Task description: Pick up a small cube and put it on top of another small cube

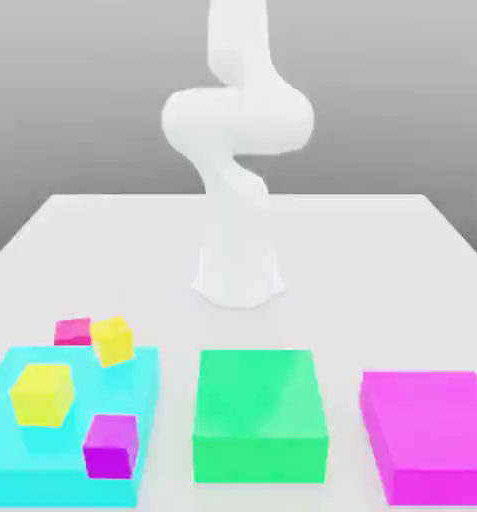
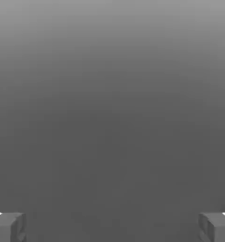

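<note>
Slightly askew, the pink cube [image 1: 73, 332] faces forward.

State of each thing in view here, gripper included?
gripper: open, holding nothing
pink cube: partly hidden behind cyan block
smaller yellow cube: tilted
larger yellow cube: on cyan block
purple cube: on cyan block

The smooth, glossy white robot arm [image 1: 237, 120] rises from its round-cornered white base [image 1: 238, 275], the landmark here. Above the base the arm bends sideways at a bulky rounded joint, then continues upward. The grey two-finger gripper [image 2: 112, 228] is open, its fingers wide apart with nothing between them.
</note>
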